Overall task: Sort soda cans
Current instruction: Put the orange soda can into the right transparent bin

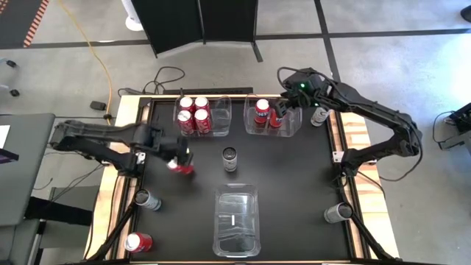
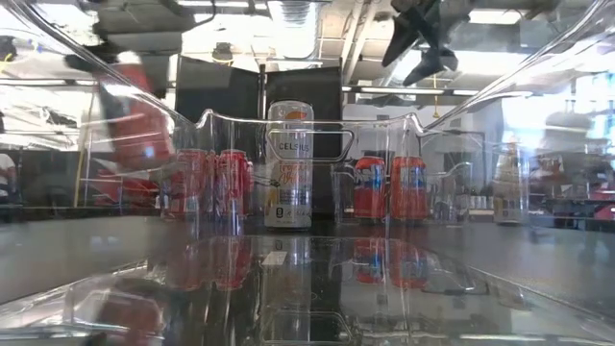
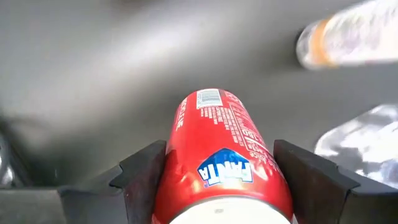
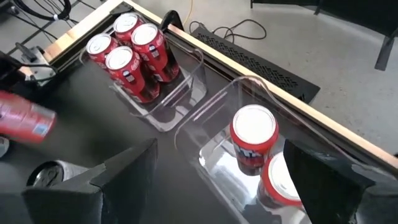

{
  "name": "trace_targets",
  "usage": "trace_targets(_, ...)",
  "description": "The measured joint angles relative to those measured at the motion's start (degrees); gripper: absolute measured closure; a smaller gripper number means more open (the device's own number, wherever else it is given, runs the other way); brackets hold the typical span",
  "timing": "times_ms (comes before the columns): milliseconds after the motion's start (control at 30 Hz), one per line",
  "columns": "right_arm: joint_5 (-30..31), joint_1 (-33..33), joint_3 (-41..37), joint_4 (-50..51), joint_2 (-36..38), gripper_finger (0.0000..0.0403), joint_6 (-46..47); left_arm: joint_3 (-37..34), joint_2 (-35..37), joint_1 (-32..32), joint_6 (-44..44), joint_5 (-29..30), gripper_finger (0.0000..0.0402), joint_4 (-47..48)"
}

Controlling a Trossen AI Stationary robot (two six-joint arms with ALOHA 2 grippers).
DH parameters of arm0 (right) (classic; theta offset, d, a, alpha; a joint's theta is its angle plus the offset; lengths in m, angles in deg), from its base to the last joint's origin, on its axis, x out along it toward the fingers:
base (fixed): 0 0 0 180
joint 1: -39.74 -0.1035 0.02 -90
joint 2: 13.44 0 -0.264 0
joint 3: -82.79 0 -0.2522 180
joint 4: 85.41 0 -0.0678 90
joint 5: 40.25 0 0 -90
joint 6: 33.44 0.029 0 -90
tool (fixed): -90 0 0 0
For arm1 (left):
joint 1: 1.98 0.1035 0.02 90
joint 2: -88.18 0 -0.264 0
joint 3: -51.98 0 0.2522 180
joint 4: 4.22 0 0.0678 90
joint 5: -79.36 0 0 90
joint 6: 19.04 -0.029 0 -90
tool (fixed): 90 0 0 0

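Grey concrete floor [image 1: 397, 51] is showing all around the black worktop [image 1: 294, 169], with dark tape lines running across it. A yellow cable [image 1: 94, 55] is snaking along, and a black panel [image 1: 202, 22] is standing behind.

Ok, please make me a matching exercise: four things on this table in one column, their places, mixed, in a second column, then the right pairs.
1. red Fanta can
2. tall silver can
3. four red cans with silver tops
4. pair of red cans

a. in the back right clear plastic bin, below the open right tool
b. upright, alone on the black mat
c. gripped by the left tool
d. in the back left clear plastic bin

Pairs: 1-c, 2-b, 3-d, 4-a
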Motion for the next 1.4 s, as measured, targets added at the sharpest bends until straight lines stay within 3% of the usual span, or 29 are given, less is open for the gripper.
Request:
trace_targets(200, 0.0, -0.8, 0.0, 4.1, 1.8, 0.0039, 1.0, 7.4, -3.9, 10.6, -12.2, 0.0, 0.0131, -1.0)
trace_targets(467, 0.1, -2.5, 0.0, 16.3, 2.3, 0.0053, 0.9, 23.5, -18.4, 17.4, -29.5, -3.8, 0.0131, 0.8)
trace_targets(567, 0.2, -3.5, 0.0, 18.6, 2.3, 0.0058, 1.0, 31.0, -24.9, 18.3, -34.5, -5.3, 0.0131, 1.0)
trace_targets(733, 5.5, -4.6, 0.0, 24.1, 2.3, 0.0066, 1.4, 44.8, -35.4, 18.4, -41.4, -6.5, 0.0131, 3.6)
trace_targets(967, 5.7, -4.4, -4.1, 26.0, 6.8, 0.0070, 4.9, 60.4, -48.1, 18.4, -47.9, -8.3, 0.0131, 7.8)
trace_targets(1133, 4.5, -4.5, -10.1, 25.3, 13.0, 0.0070, 9.4, 66.6, -54.2, 17.6, -49.4, -9.0, 0.0131, 7.8)
trace_targets(1400, 3.3, -8.2, -16.2, 15.9, 19.7, 0.0070, 9.9, 68.5, -62.2, 15.4, -50.9, -10.1, 0.0131, 7.2)
